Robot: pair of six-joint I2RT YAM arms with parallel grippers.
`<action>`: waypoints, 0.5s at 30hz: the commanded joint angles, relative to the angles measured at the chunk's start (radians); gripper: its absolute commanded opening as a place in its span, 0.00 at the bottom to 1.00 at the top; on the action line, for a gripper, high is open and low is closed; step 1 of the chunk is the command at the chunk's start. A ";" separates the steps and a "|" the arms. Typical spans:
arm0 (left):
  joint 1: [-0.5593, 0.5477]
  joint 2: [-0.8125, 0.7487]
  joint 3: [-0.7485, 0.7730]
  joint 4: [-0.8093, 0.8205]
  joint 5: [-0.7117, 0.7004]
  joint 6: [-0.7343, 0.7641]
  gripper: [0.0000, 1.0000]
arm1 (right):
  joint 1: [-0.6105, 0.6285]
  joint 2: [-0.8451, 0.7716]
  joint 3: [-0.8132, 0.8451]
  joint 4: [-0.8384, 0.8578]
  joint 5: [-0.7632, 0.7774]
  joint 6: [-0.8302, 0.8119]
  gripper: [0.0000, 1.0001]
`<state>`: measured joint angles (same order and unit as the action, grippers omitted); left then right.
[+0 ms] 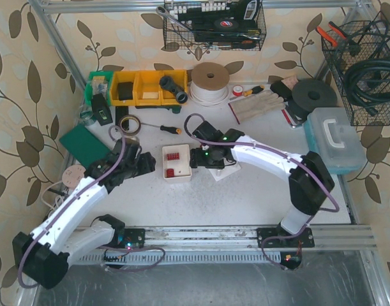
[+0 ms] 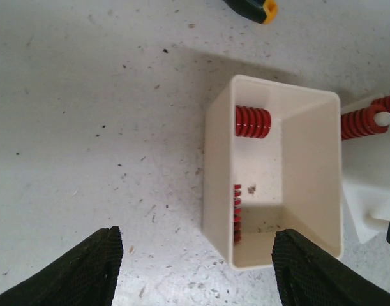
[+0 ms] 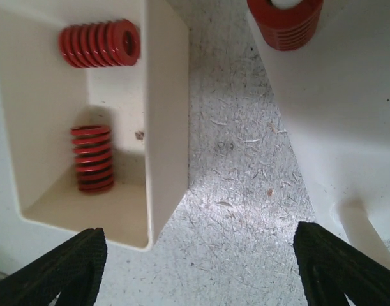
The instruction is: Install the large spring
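The fat red coil spring (image 3: 99, 43) lies on its side against the wall of the open cream plastic tray (image 3: 166, 95), in the upper left of the right wrist view. A second red coil spring (image 3: 92, 158) sits apart from it, lower in the frame. The first looks the thicker and is taken here as the large one, though the pictures hardly settle it. It is probably light and stiff, unlikely to give under a pinch. Being round and ribbed, it could roll or squirt out of a loose hold. Gripping across the coils at mid-length looks safest, leaving an open end free for a peg. The right gripper (image 3: 200, 233) hangs over the bare speckled grey tabletop (image 3: 239, 166) between the tray and the white plastic fixture (image 3: 348, 115), jaws wide and empty. The left gripper (image 2: 196, 245) is likewise spread and empty over the tray's lower left edge in its own view. The tray's upright walls crowd the spring, so fingers would need to drop in from above. A red spring on a white peg (image 3: 285, 25) already occupies the fixture's upper edge.
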<state>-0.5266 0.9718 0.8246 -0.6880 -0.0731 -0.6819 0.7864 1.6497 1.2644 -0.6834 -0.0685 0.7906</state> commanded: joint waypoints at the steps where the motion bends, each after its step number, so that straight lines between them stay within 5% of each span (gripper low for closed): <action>1: 0.040 -0.109 -0.107 0.137 -0.007 -0.020 0.68 | 0.022 0.082 0.096 -0.104 0.049 -0.016 0.79; 15: 0.144 -0.121 -0.184 0.227 0.114 -0.016 0.67 | 0.060 0.268 0.318 -0.211 0.137 -0.080 0.65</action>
<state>-0.4099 0.8555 0.6559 -0.5125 -0.0120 -0.6888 0.8204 1.8877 1.5082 -0.8371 0.0170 0.7460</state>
